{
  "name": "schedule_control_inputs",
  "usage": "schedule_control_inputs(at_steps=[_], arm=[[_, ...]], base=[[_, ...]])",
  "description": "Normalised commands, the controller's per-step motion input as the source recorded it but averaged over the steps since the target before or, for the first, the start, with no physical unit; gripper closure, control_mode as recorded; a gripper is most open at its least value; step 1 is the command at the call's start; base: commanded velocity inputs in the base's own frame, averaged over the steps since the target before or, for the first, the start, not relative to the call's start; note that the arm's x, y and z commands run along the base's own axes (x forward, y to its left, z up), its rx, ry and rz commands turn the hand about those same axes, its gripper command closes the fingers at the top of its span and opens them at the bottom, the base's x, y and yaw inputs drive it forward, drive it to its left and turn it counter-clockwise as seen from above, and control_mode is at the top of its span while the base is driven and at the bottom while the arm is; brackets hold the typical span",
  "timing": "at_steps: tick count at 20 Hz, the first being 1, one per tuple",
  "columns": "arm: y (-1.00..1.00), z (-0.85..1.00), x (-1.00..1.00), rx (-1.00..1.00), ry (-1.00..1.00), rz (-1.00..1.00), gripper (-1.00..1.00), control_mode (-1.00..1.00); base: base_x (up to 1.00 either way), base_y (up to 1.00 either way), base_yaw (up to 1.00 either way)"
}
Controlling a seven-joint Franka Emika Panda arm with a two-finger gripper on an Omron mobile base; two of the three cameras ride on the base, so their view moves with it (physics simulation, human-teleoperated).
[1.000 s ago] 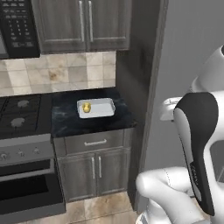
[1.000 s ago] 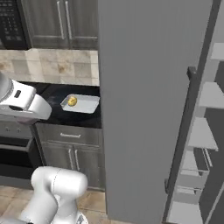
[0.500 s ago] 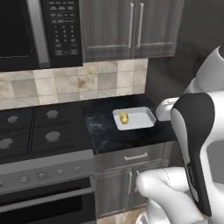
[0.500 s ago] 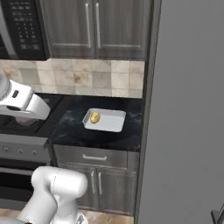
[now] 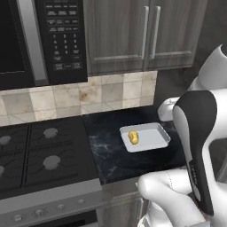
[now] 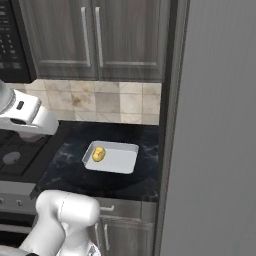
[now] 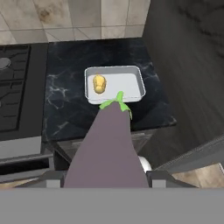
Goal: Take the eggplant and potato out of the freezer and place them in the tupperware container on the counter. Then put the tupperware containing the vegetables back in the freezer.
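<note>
The eggplant [image 7: 109,148] is clamped in the part-open gripper [image 7: 105,177]; it should be lowered beside the potato [image 7: 99,84], inside the tupperware container [image 7: 133,83].

Open air above the tupperware container [image 7: 138,83], potato [image 7: 99,84] filling its left end, right part of the tray bare, bare desk [image 7: 65,105] around it, stovetop [image 5: 40,153] to the left, freezer [image 6: 220,130] wall close on the right, upper cabinets [image 6: 95,37] overhead

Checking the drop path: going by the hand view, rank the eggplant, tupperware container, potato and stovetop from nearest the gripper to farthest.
1. eggplant, held in the gripper.
2. tupperware container, ahead past the stem.
3. potato, inside it; too close to rank apart.
4. stovetop, off to the side.
</note>
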Motion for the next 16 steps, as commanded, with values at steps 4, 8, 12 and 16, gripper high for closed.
schedule_control_inputs(at_steps=[4, 8, 12, 16], arm=[[-0.05, -0.55, 0.15, 0.0, 0.0, -0.02, 1.0, -1.0], [-0.27, -0.76, 0.39, 0.0, 0.0, 0.0, 1.0, -1.0], [-0.25, -0.76, 0.71, 0.0, 0.0, 0.0, 1.0, -1.0], [-0.14, -0.58, 0.8, 0.0, 0.0, 0.0, 1.0, -1.0]], base=[[0.0, 0.0, 0.0], [0.0, 0.0, 0.0], [0.0, 0.0, 0.0], [0.0, 0.0, 0.0]])
